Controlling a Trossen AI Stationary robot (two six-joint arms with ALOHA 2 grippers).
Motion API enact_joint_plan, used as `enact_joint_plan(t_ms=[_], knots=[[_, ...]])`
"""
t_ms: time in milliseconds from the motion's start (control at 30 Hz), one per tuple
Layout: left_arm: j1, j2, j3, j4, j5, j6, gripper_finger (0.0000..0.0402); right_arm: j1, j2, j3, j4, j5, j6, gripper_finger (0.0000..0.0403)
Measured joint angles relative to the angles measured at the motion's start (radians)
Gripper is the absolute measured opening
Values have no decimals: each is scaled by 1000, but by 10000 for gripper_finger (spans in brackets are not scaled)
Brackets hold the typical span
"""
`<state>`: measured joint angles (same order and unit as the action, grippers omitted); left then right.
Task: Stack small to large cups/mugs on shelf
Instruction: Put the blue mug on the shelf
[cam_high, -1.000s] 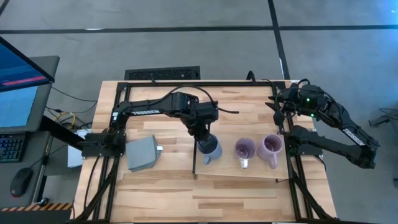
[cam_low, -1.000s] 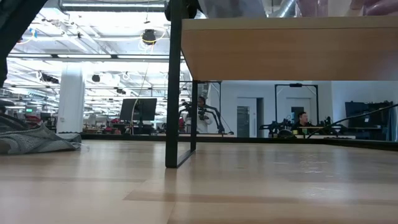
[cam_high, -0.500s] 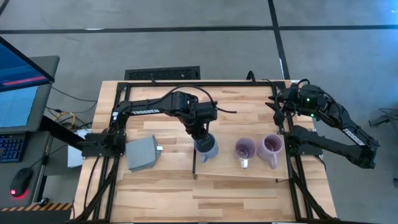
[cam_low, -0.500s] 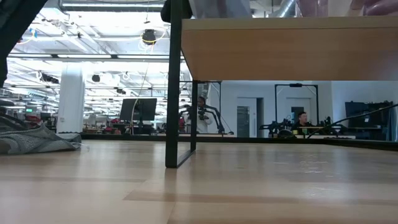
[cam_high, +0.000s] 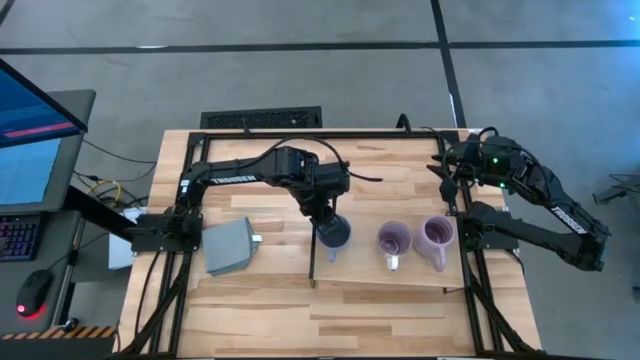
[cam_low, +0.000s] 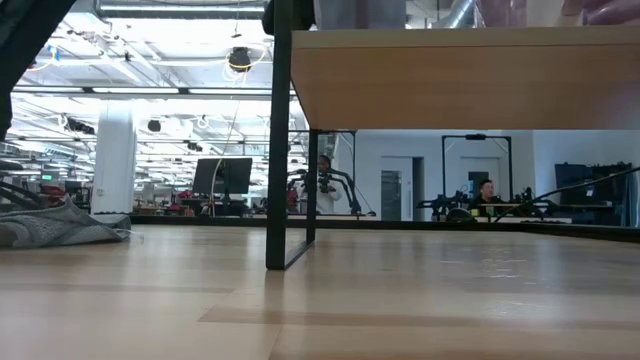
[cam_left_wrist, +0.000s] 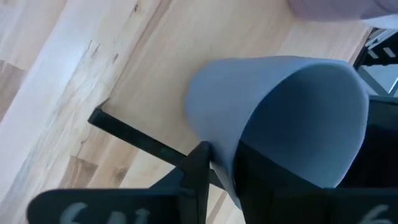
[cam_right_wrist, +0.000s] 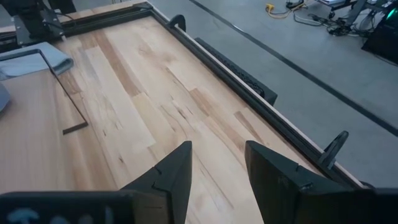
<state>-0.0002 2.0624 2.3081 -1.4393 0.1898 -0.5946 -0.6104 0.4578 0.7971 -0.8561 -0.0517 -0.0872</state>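
Mugs stand in a row on the shelf, which lies toward the table's near edge: two lavender ones, the smaller lavender mug and the larger lavender mug nearer the right edge, and the blue-grey mug at the shelf's left end. The left gripper is opening at that mug's rim. A grey folded cloth lies beside the left edge. Farther back, the right gripper hovers near the far right corner, fingers apart.

Tabletop: pale slatted wood, smooth, low sheen. Shelf: light wood, matt, on a black metal frame. Blue-grey mug: smooth, matt. Lavender mugs: faintly glossy
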Motion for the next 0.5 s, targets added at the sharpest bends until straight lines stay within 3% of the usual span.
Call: enact_joint_plan(t_ms=[500], knots=[[0,0,0,101,55,7,64,0,0,0,-11,0,0,171]])
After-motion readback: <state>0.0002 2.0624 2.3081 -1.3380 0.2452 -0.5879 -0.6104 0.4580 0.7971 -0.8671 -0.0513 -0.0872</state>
